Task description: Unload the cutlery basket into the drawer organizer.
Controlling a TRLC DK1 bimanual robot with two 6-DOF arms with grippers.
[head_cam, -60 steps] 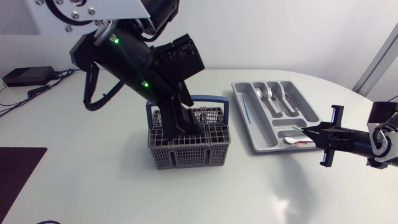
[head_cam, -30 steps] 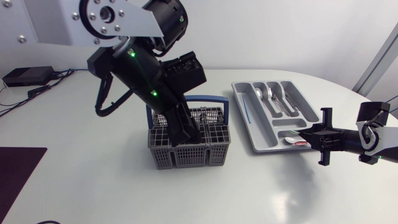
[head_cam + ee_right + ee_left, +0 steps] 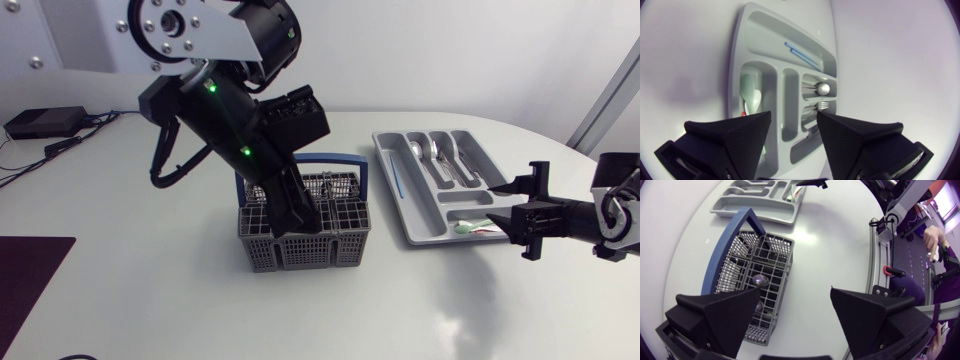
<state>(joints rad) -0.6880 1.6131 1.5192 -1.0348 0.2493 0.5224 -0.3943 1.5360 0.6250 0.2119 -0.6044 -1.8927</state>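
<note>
One grey cutlery basket [image 3: 320, 250] stands nearest, long axis 9 to 3 o'clock, two spoon bowls [image 3: 760, 281] showing inside; the left gripper [image 3: 796, 292] dips at it, fingers spread wide, pinching nothing. At its 3 o'clock the right gripper [image 3: 794, 116], fingers parted and empty, hovers over the one drawer organizer [image 3: 405, 222], which runs 11 to 5 o'clock. There one green spoon [image 3: 751, 97] lies crosswise, bowl toward 9 o'clock, with one metal spoon [image 3: 822, 89], one fork [image 3: 822, 105] and a thin blue stick [image 3: 802, 55] beyond.

Looking like robotics lab: left arm [image 3: 225, 115], right arm [image 3: 612, 218] hanging over white desk [image 3: 130, 290]; cutlery basket [image 3: 310, 250], drawer organizer [image 3: 415, 235] sitting there.
</note>
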